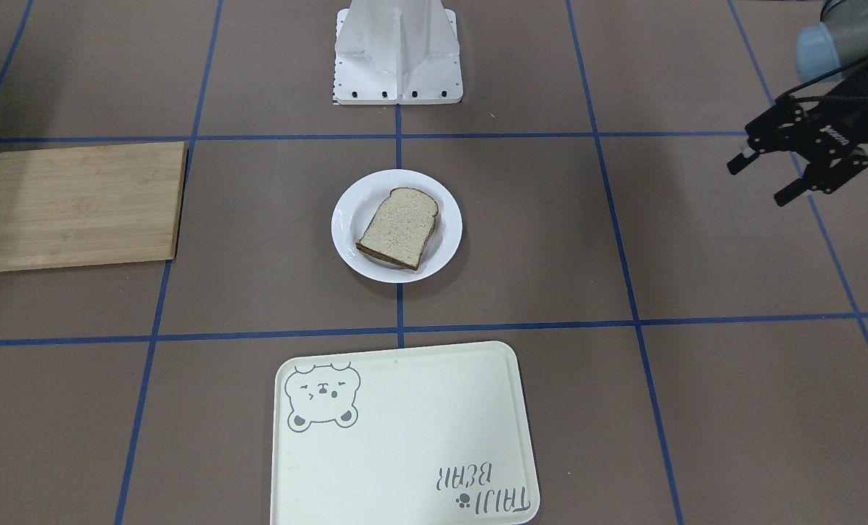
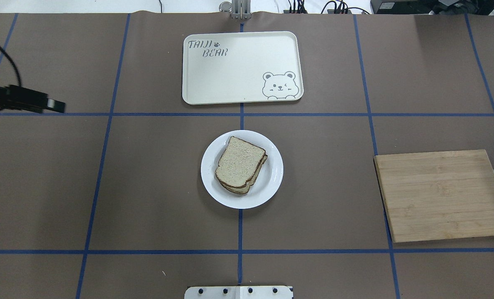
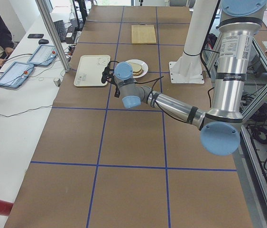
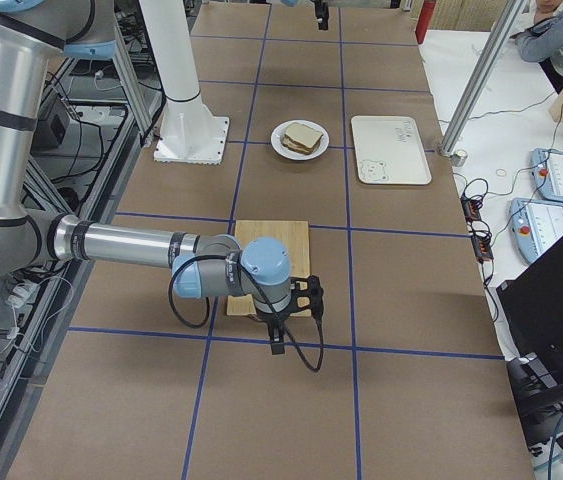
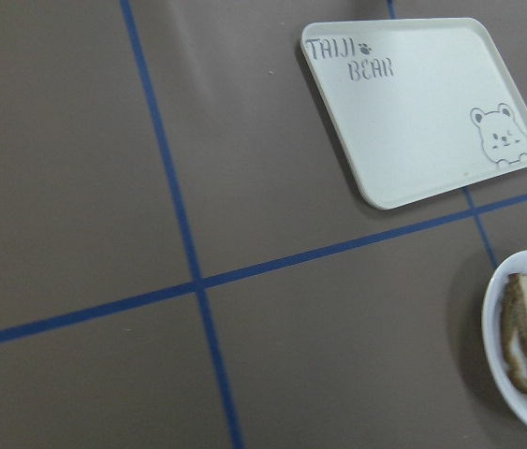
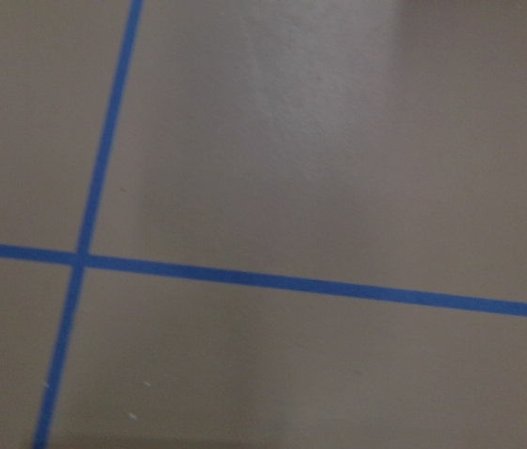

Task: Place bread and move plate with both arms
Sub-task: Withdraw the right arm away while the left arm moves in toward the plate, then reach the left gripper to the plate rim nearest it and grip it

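Nearest the lens in the front-facing view lies the cream tray (image 1: 405,437), bare at the bottom centre; I judge it the likely spot for the plate. Mid-frame, the white plate (image 1: 343,222) sits on the bench (image 1: 259,240) with the bread (image 1: 399,227) lying flat on it, so the placing looks done and only the two-armed carry is left. At the upper right the left gripper (image 1: 758,182) hangs well apart from the plate, its fingers spread and holding nothing, its arm cut off by the frame edge. Only a side view shows the right gripper (image 4: 277,338), low by the cutting board (image 4: 271,245), its fingers plainly wide apart. From overhead, a second slice (image 2: 258,173) peeks from under the top one, mostly hidden.
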